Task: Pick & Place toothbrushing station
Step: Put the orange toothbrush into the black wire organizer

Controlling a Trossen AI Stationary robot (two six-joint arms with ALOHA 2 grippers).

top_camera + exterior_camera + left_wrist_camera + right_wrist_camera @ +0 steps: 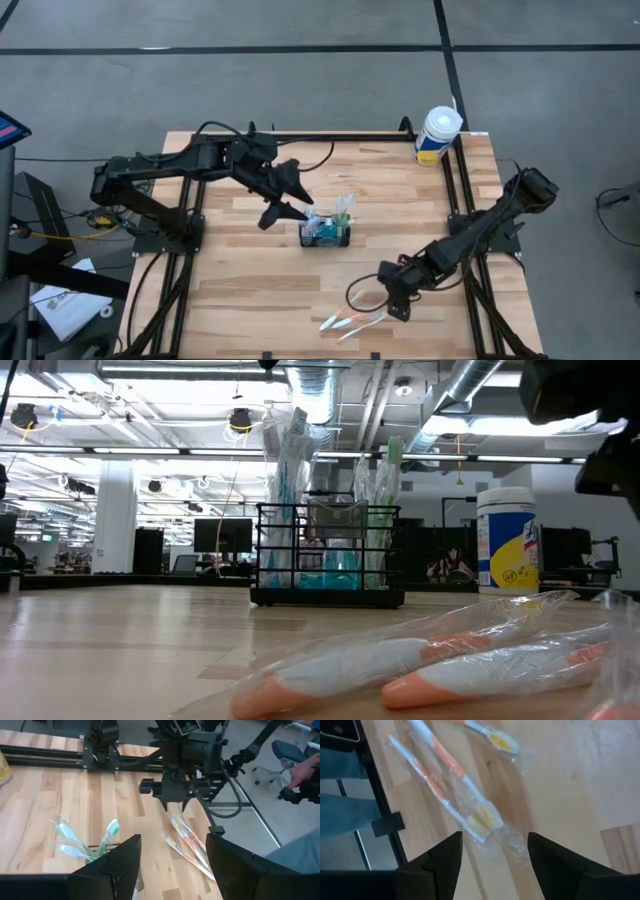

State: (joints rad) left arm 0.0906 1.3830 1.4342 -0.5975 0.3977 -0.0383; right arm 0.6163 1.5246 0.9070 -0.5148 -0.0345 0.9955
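The toothbrushing station [326, 235], a black wire-mesh caddy, stands upright near the middle of the wooden table [240, 300]. Blue and green wrapped toothbrushes [343, 210] stick up out of its compartments; upright storage keeps the heads clear of the table.

My left gripper [291, 212] hangs just beside the caddy on its left side, jaws part open and holding nothing. In my left wrist view the green brush [109, 834] and pale blue ones rise between me and the far side, so I am looking over the caddy's top.

My right gripper [397, 305] hovers low over the table's front edge, jaws apart and empty. Directly under it lie orange-and-white toothbrushes in clear plastic wrap [451, 795], flat on the wood and well apart from the caddy. The fingers straddle a brush head [481, 822], which I judge to be alignment for a pick.

A white cylindrical tub [437, 135] sits at the back right corner, out of the way.

Risk noted: slippery wrap, overlapping brushes.
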